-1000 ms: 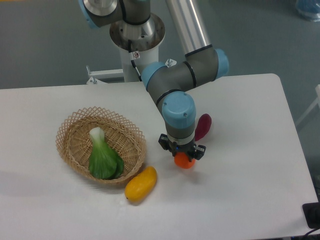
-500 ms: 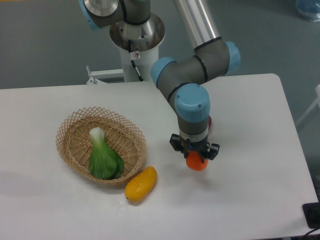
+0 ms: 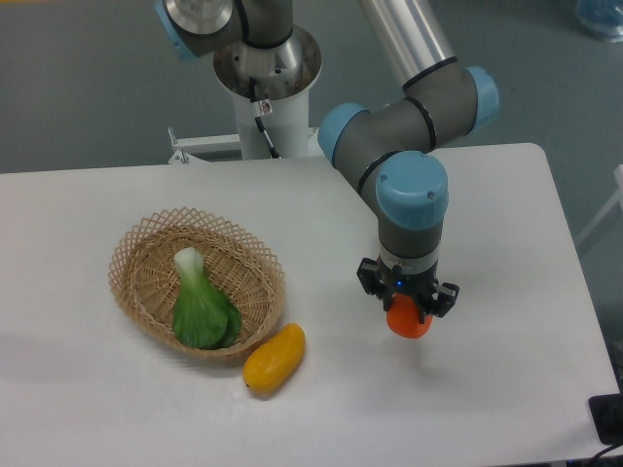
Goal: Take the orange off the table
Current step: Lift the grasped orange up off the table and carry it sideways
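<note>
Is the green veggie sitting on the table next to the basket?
No, the green vegetable lies inside the wicker basket, while only the yellow fruit rests on the table beside it.

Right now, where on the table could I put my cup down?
Bare table lies behind the gripper holding the orange, and along the front left. It is crowded around the basket and mango.

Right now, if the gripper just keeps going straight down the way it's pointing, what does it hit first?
The gripper points down, shut on the orange. Straight below lies only bare white table, so the orange would probably touch that first; it is now held clear above the table.
</note>
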